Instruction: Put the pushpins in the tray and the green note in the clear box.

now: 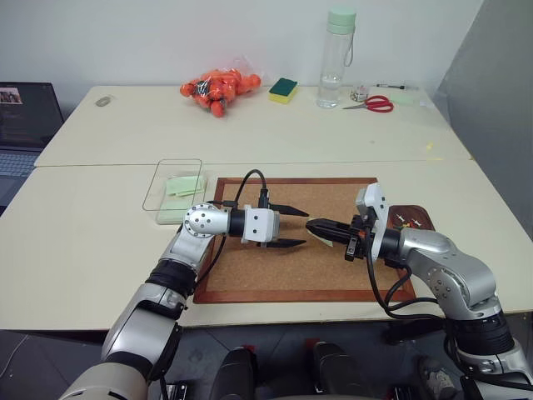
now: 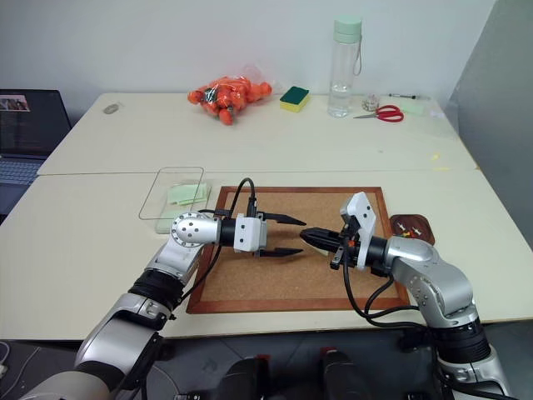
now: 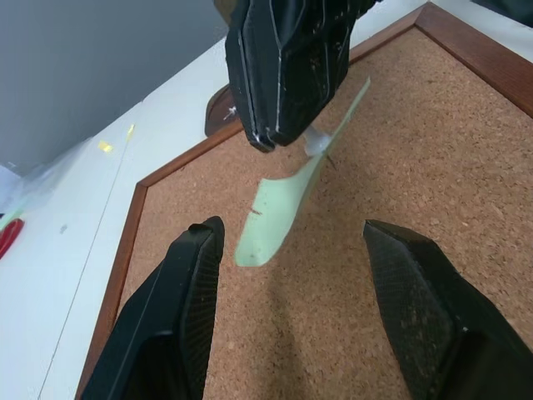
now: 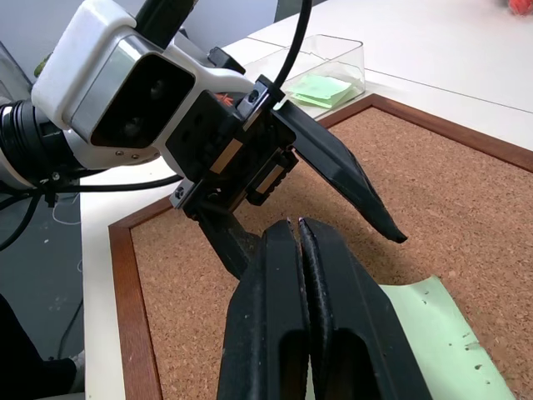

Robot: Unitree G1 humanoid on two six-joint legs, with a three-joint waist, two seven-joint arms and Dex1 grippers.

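My right gripper [image 1: 313, 226] hovers over the middle of the corkboard [image 1: 291, 271], shut on a clear pushpin [image 3: 315, 143]. The pale green note [image 3: 271, 221] hangs from that pin, lifted off the cork; its free end also shows under the shut fingers [image 4: 433, 333]. My left gripper [image 1: 305, 227] points at the right one from the other side, open, its two fingers [image 3: 187, 283] either side of the hanging note without touching it. The clear box [image 1: 158, 187] stands left of the board with green slips [image 1: 183, 185] inside. The dark reddish tray [image 2: 423, 223], right of the board, holds pushpins [image 1: 405, 222].
At the table's far edge lie an orange bag [image 1: 218, 90], a green-and-yellow sponge [image 1: 283, 90], a tall water bottle [image 1: 337, 58] and red scissors [image 1: 372, 103]. A laptop [image 1: 25, 125] sits off to the left.
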